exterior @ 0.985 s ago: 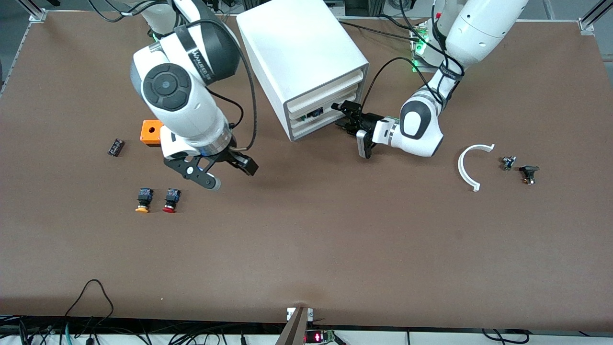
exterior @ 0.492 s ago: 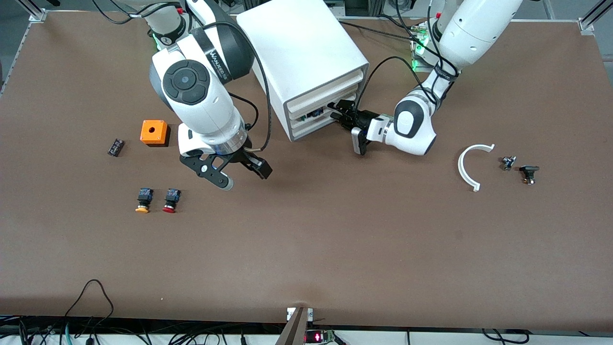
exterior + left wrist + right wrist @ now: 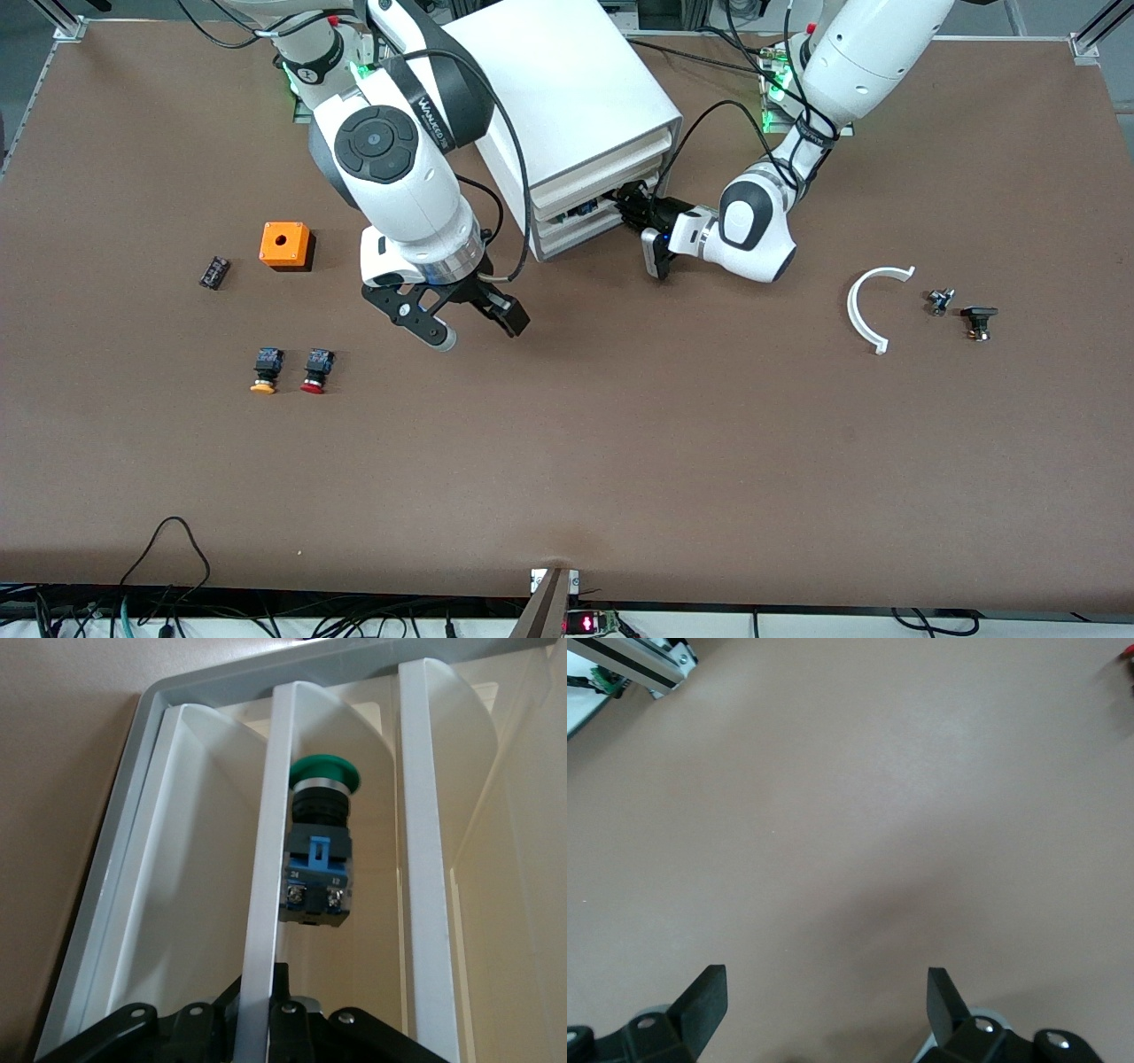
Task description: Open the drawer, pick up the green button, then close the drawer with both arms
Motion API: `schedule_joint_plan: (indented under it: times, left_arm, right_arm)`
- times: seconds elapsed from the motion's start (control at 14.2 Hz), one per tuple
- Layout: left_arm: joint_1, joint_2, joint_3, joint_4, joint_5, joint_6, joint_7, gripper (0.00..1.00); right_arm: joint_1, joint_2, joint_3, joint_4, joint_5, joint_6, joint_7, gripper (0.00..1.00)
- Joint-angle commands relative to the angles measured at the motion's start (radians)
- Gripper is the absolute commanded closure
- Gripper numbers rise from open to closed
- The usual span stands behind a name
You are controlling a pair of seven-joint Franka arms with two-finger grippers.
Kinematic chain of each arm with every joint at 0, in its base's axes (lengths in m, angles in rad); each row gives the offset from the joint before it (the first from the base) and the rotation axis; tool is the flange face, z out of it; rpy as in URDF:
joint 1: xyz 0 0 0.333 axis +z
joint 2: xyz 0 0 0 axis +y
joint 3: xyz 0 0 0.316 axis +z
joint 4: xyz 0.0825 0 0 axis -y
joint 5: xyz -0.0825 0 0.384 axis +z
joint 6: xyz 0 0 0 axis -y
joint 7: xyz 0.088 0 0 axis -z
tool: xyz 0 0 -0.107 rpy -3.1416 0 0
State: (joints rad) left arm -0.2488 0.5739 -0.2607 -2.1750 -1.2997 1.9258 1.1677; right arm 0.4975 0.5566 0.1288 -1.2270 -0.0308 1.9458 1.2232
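Observation:
The white cabinet stands at the back middle of the table, its three drawer fronts facing the left arm's end. My left gripper is at the middle drawer, shut on that drawer's thin white front lip. In the left wrist view the lip runs between the left gripper's closed jaws. Inside the drawer lies the button, with a green cap and a black-and-blue body. My right gripper hangs open over bare table, beside the cabinet toward the right arm's end, with nothing between its fingers.
An orange box, a small black part, a yellow-orange-capped button and a red-capped button lie toward the right arm's end. A white curved piece and two small parts lie toward the left arm's end.
My left gripper moved in to the middle drawer's front and shut on its lip. My right arm swung toward the cabinet, its gripper still open.

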Motion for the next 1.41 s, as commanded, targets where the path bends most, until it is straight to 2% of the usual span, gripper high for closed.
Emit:
schedule_joint_plan:
  times: [0.0, 0.14, 0.49, 0.77, 1.06, 1.13, 1.2, 1.27, 1.34]
  left_arm:
    - [0.002, -0.005, 0.008, 0.001, -0.023, -0.002, 0.012, 1.0]
    - [0.019, -0.005, 0.014, 0.009, -0.021, -0.002, 0.012, 1.0]
    - [0.022, 0.018, 0.057, 0.056, -0.012, 0.001, -0.014, 1.0]
    - [0.054, 0.033, 0.08, 0.176, 0.153, -0.001, -0.175, 1.0]
    - [0.071, 0.108, 0.083, 0.27, 0.165, -0.001, -0.201, 1.0]
    - [0.084, 0.121, 0.083, 0.285, 0.168, -0.001, -0.201, 0.9]
    - [0.088, 0.121, 0.083, 0.287, 0.183, -0.001, -0.189, 0.32]
    - [0.094, 0.115, 0.081, 0.287, 0.206, -0.001, -0.177, 0.0]
    - [0.094, 0.112, 0.083, 0.293, 0.223, -0.001, -0.18, 0.0]
  right_arm:
    - [0.033, 0.051, -0.011, 0.069, -0.003, 0.033, 0.079, 0.0]
    - [0.041, 0.08, -0.012, 0.115, -0.003, 0.033, 0.099, 0.0]
    - [0.058, 0.108, -0.014, 0.129, -0.003, 0.103, 0.203, 0.0]
    - [0.096, 0.134, -0.017, 0.13, -0.006, 0.169, 0.318, 0.0]
    - [0.136, 0.154, -0.014, 0.13, -0.012, 0.217, 0.422, 0.0]
    - [0.147, 0.161, -0.014, 0.13, -0.012, 0.219, 0.45, 0.0]
    - [0.159, 0.17, -0.014, 0.13, -0.012, 0.217, 0.466, 0.0]
    - [0.173, 0.177, -0.012, 0.127, -0.012, 0.213, 0.481, 0.0]
    - [0.193, 0.19, -0.014, 0.124, -0.014, 0.208, 0.504, 0.0]
